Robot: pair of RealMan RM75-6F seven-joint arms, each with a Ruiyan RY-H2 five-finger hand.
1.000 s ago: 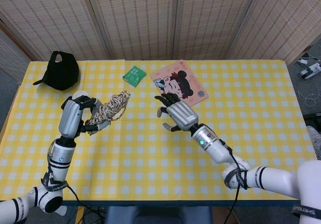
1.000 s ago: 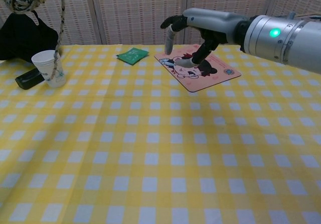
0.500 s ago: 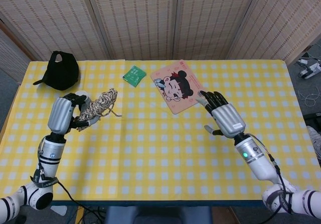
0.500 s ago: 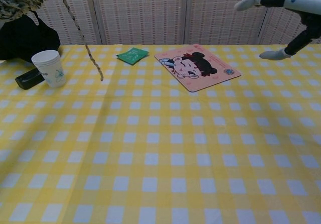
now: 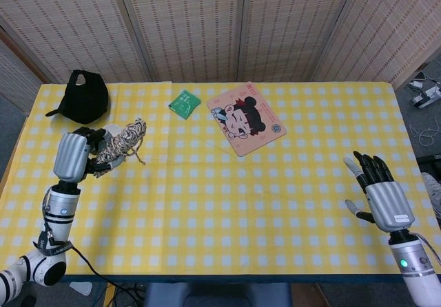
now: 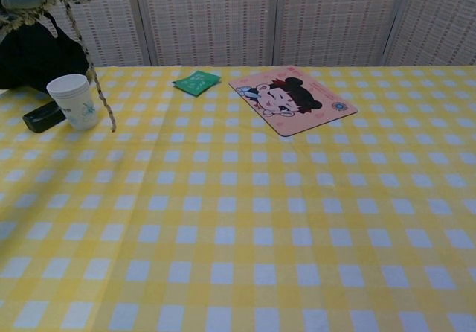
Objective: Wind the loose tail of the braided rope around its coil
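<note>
Since the frame 0.5 s earlier, the right hand (image 5: 381,191) has withdrawn from beside the pink cartoon mat (image 5: 245,118) to the lower right of the head view, well apart from everything on the table; it no longer appears in the chest view. Its fingers are straight and spread apart, holding nothing. Over the same interval the left hand (image 5: 74,157) has shifted slightly toward the left edge of the head view, and the rope's free end has swung left with it.

At left centre of the head view, the left hand's fingers are clamped on the braided rope coil (image 5: 121,142), which is held tilted above the yellow checked tablecloth (image 5: 220,210). In the chest view the coil sits in the upper left corner, and the loose tail (image 6: 91,71) hangs down from it, passing just beside the white paper cup (image 6: 74,101); whether its tip touches the cloth cannot be told.

A small dark object (image 6: 42,115) lies beside the cup. Further back are a black cap (image 5: 84,97) and a green packet (image 5: 184,102).
</note>
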